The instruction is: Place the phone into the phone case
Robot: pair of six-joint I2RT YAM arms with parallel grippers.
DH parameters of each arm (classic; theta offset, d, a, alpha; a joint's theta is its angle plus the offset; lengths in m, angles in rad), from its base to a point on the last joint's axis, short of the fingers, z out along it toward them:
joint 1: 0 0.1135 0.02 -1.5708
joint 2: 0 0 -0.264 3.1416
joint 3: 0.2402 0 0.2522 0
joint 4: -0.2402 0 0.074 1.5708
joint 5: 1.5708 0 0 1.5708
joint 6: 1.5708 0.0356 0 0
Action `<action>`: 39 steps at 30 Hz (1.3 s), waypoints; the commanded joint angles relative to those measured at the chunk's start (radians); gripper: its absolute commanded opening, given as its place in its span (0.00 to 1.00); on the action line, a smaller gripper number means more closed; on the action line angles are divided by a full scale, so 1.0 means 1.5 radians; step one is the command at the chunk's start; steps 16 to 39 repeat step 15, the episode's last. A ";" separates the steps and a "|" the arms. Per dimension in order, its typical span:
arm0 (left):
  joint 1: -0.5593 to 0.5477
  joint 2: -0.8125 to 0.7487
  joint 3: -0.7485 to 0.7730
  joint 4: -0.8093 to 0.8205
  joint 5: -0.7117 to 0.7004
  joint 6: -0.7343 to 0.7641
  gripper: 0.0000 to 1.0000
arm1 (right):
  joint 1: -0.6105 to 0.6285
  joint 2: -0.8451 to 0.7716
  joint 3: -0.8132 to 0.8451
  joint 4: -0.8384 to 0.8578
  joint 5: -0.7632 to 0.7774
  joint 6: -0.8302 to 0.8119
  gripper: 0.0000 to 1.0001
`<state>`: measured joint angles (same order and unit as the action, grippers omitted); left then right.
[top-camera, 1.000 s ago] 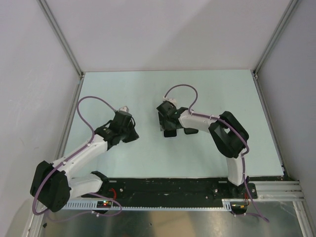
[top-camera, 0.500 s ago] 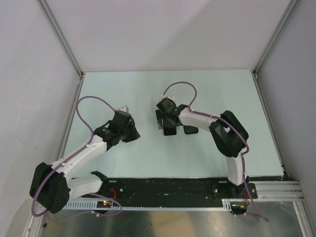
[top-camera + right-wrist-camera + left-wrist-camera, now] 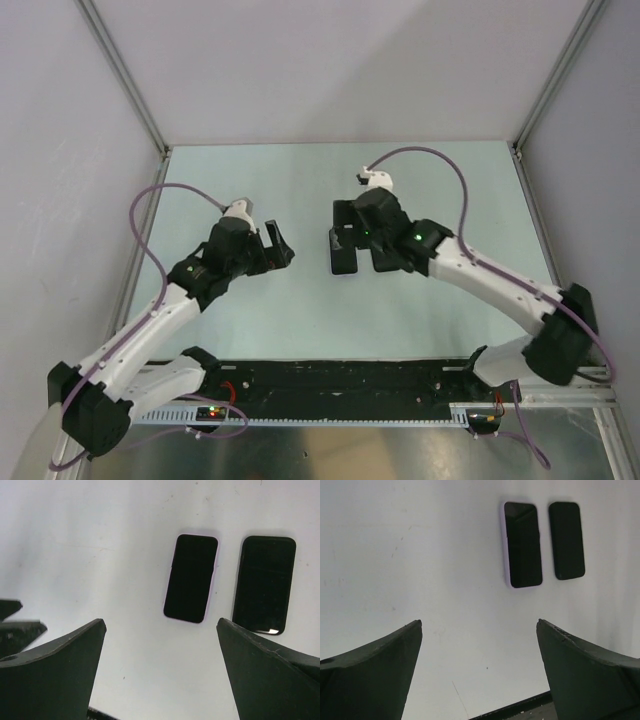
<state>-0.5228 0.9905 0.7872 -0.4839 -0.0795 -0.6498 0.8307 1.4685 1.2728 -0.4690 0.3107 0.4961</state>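
My left arm runs from its base at the near-left corner of the worktop [image 3: 250,180] diagonally toward the middle, elbow low and wrist raised. My left hand [image 3: 479,623] hangs above the surface left of the middle, its fingers spread wide with only bare worktop between them. My right arm comes in from the near-right corner, stretched long and high toward the left. My right hand [image 3: 160,622] is poised over the middle, its fingers likewise wide apart and gripping nothing.

The phone [image 3: 522,545] lies flat and screen-up at the middle of the worktop, between my two hands. The lilac rim of the phone case [image 3: 506,550] shows around its edge, so it sits inside the case. Just to its right, parallel and not touching, lies a black slab [image 3: 566,540] of about the same shape. I cannot tell whether it is another phone or another case. From above, my right hand covers most of it.

Grey walls [image 3: 90,150] close the left, far and right edges of the worktop. The far half lies open behind both hands. A black rail [image 3: 340,378] that carries my two bases runs along the near edge.
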 commanded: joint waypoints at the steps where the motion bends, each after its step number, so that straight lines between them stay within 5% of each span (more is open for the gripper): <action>1: 0.005 -0.047 0.029 0.010 -0.037 0.046 1.00 | 0.009 -0.086 -0.074 0.025 0.019 0.032 0.99; 39: 0.005 -0.069 0.028 0.010 -0.054 0.043 1.00 | 0.010 -0.102 -0.100 0.033 0.011 0.044 0.99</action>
